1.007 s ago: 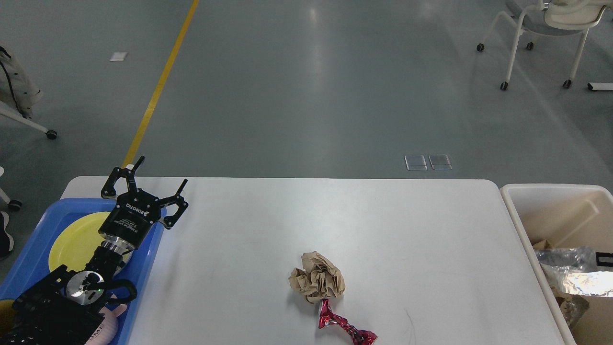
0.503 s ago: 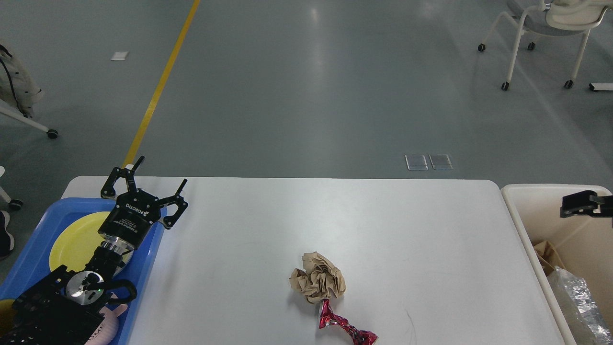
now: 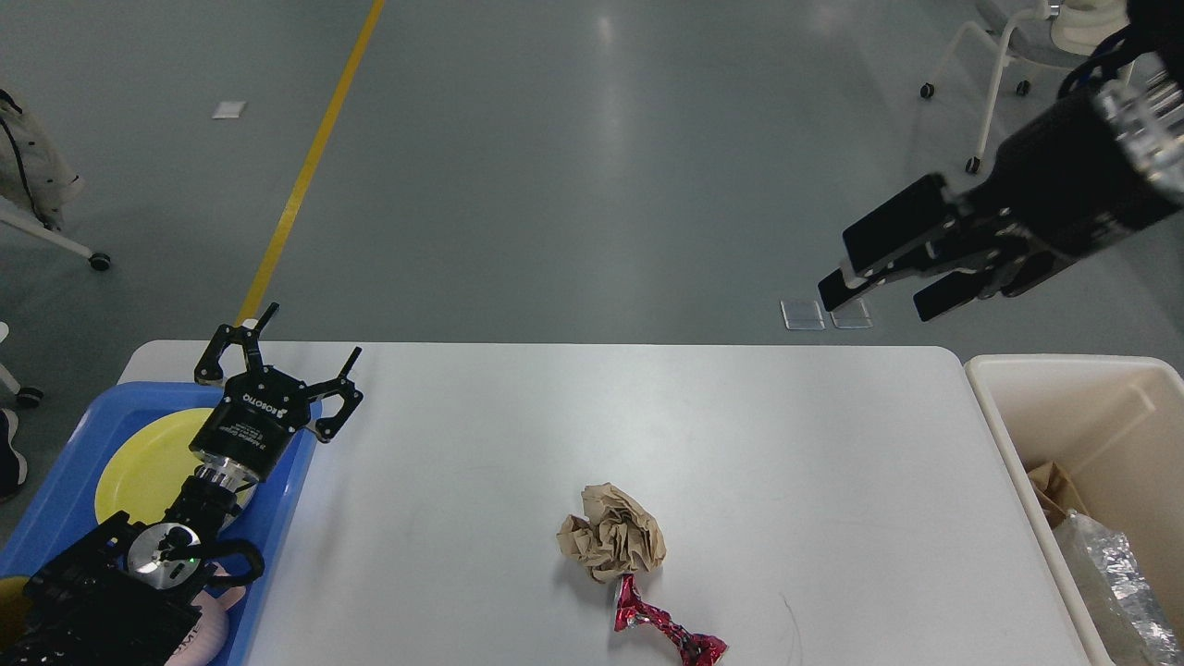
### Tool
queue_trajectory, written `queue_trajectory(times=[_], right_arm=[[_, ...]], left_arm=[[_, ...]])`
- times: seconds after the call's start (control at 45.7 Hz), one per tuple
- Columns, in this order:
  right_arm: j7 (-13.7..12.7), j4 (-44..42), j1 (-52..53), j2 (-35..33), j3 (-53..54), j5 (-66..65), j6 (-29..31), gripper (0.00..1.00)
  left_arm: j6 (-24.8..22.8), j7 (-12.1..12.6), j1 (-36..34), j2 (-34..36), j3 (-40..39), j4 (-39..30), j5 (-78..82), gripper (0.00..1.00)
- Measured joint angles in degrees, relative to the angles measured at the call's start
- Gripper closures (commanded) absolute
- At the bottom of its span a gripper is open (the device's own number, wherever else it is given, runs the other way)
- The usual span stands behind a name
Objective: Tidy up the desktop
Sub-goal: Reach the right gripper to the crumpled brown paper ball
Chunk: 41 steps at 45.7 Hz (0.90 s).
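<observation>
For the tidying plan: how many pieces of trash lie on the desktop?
2: a paper ball near the front middle of the desktop, and a red wrapper touching its front.

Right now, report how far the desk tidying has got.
Done: foil and brown paper already lie in the cream bin, and a yellow plate sits in the blue tray. In hand: nothing; left gripper and right gripper are open, empty. Left on the desktop: crumpled brown paper, red wrapper.
</observation>
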Motion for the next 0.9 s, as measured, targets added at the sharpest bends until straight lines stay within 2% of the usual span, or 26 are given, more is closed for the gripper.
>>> queue_trajectory(times=[0.109,0.197,0.35,0.438,0.569,0.7,0.897], right_arm=[[-0.43,-0.18,-11.49,8.15,0.21,5.90,-11.28,0.00],[-1.87,-1.02,-19.94,15.37,1.47,14.33,-18.75,0.00],[-8.26,-7.97,-32.86,28.38,5.87,22.91,-30.30,0.00],[-10.03,-13.11,-38.40,33.44,6.42,23.70,-33.29,0.00],[-10.53,-19.29,-44.22,38.47,6.51,24.02,-35.77,0.00],[-10.68,-23.20,-47.90,40.89,6.29,24.03,-38.18,0.00],[-10.81,-26.51,-51.47,42.18,5.78,23.54,-38.73,0.00]], left_arm=[[0.00,-0.03,-0.01,0.00,0.07,0.00,0.00,0.01],[0.00,-0.09,-0.04,0.00,0.09,0.00,0.00,0.01],[0.00,-0.11,-0.11,0.00,0.10,0.01,0.00,0.01],[0.00,-0.11,-0.11,0.01,0.11,0.01,0.00,0.01],[0.00,-0.07,-0.11,0.01,0.10,0.01,0.00,0.01],[0.00,-0.03,-0.11,0.01,0.11,0.01,0.00,0.01],[0.00,-0.03,-0.11,0.01,0.10,0.00,0.00,0.01]])
